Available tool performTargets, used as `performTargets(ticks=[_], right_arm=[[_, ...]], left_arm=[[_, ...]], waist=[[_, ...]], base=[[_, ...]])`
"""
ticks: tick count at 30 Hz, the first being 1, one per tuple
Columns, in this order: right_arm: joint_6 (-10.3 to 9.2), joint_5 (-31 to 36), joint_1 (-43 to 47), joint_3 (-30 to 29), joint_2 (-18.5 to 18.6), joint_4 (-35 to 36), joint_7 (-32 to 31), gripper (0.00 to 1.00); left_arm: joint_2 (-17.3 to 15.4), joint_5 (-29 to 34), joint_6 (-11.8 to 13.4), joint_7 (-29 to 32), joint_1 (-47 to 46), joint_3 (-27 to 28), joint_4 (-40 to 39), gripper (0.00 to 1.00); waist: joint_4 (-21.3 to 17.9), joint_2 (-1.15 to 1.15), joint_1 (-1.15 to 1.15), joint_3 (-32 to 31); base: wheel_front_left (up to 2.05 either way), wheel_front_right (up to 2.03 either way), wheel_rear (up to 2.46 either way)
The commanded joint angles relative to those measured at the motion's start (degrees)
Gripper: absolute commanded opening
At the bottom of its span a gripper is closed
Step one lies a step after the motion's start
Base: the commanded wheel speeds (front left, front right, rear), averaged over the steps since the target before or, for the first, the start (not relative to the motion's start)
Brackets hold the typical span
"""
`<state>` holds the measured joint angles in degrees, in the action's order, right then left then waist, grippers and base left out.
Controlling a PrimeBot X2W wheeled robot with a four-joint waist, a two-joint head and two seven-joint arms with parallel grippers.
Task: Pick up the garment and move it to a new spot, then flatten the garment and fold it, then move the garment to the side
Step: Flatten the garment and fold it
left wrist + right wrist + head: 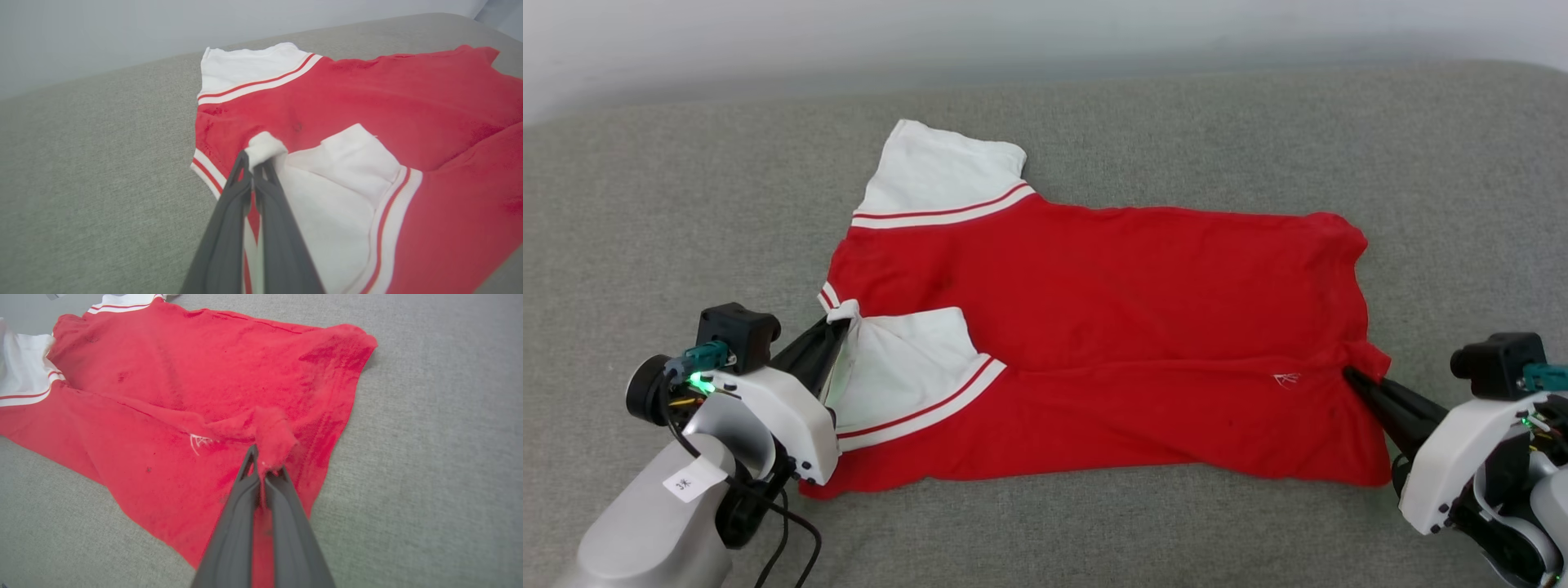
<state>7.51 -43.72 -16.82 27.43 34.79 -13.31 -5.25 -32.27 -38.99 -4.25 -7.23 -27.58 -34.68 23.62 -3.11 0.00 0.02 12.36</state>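
Red garment point(1094, 286) spans left gripper point(837, 327) to right gripper point(1347, 374) (both pinching).

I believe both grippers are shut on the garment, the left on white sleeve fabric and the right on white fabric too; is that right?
Not quite: the right gripper is shut on red fabric at the end of the garment away from the sleeves, as the right wrist view shows. The left gripper is indeed shut on white sleeve fabric.

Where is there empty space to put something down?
Bare grey fabric lies left of the T-shirt, behind it, and to its right. It's crowded along the near edge, where the left claw and right claw pinch it.
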Motion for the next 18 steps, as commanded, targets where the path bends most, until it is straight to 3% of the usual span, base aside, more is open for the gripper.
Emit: performTargets(ticks=[1, 15, 16, 17, 18], right_arm=[[-0.05, 0.0, -1.9, 0.3, -0.7, -1.5, 0.1, 0.00], [-0.05, 0.3, -7.7, 4.3, -3.3, -11.6, 0.9, 0.00], [-0.05, 0.1, -7.9, 4.3, -3.3, -11.8, 1.3, 0.04], [-0.05, 0.0, -8.1, 4.3, -3.3, -12.0, 1.6, 0.20], [-0.05, 0.0, -8.1, 4.3, -3.3, -12.0, 1.6, 0.20]], left_arm=[[0.6, 0.2, -0.8, -0.6, -1.6, -0.4, 2.4, 0.00], [5.6, -1.3, -3.1, -3.9, -6.9, -5.4, 19.5, 0.00], [5.8, -1.6, -3.1, -4.2, -7.1, -5.5, 20.4, 0.00], [6.0, -1.9, -3.1, -4.5, -7.3, -5.5, 21.0, 0.03], [6.0, -1.9, -3.1, -4.5, -7.3, -5.5, 21.0, 0.03]], waist=[[-0.5, 0.00, -0.02, 1.4], [-0.6, 0.00, -0.02, 3.1], [-0.5, 0.00, -0.02, 2.9], [-0.5, 0.00, -0.02, 2.7], [-0.5, 0.00, -0.02, 2.7]], base=[[0.00, 0.00, 0.00], [0.00, 0.00, 0.00], [0.00, 0.00, 0.00], [0.00, 0.00, 0.00], [0.00, 0.00, 0.00]])
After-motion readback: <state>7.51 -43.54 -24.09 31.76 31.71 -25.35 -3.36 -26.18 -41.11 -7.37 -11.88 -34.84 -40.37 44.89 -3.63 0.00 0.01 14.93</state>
